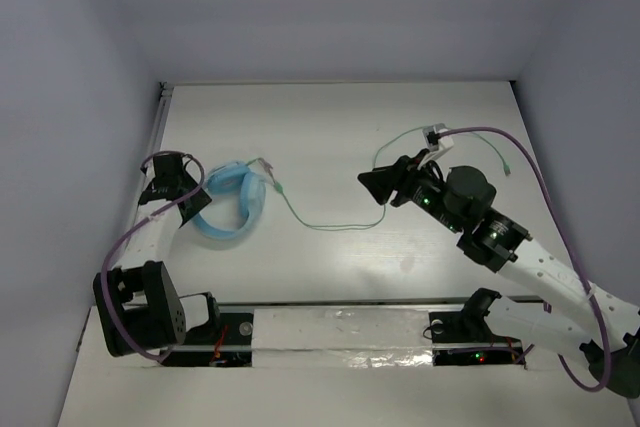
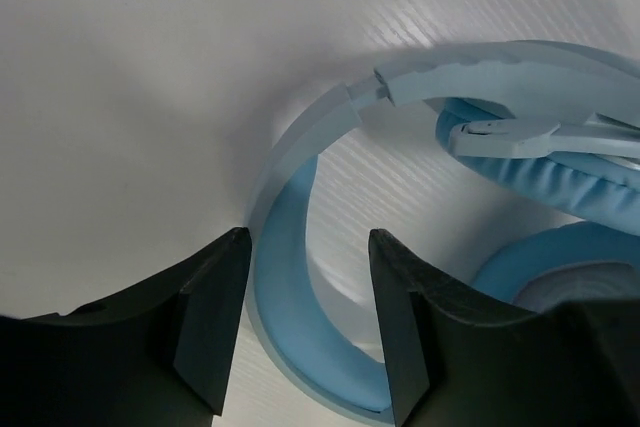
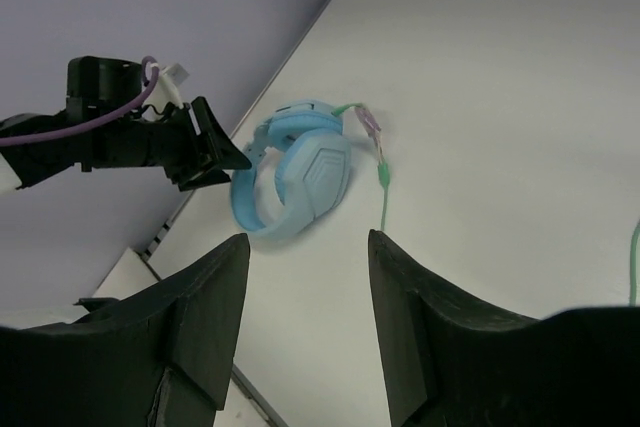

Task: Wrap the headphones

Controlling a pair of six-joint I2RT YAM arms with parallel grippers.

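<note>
Headphones (image 1: 232,209) light blue, on white bench (image 1: 330,117), pale green cable (image 1: 335,226) trailing rightward, left claw (image 2: 308,239) wide astride headband (image 2: 285,277), right claw (image 3: 308,239) wide, well apart.

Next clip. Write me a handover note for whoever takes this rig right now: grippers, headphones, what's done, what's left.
Left gripper: jaws open, straddling the headband, not clamped.
Right gripper: jaws open, empty, high above the table.
Headphones: on the table, left side. The cable lies loose, running rightward across the table.
Done: nothing wrapped.
Left: wind the whole cable.
</note>
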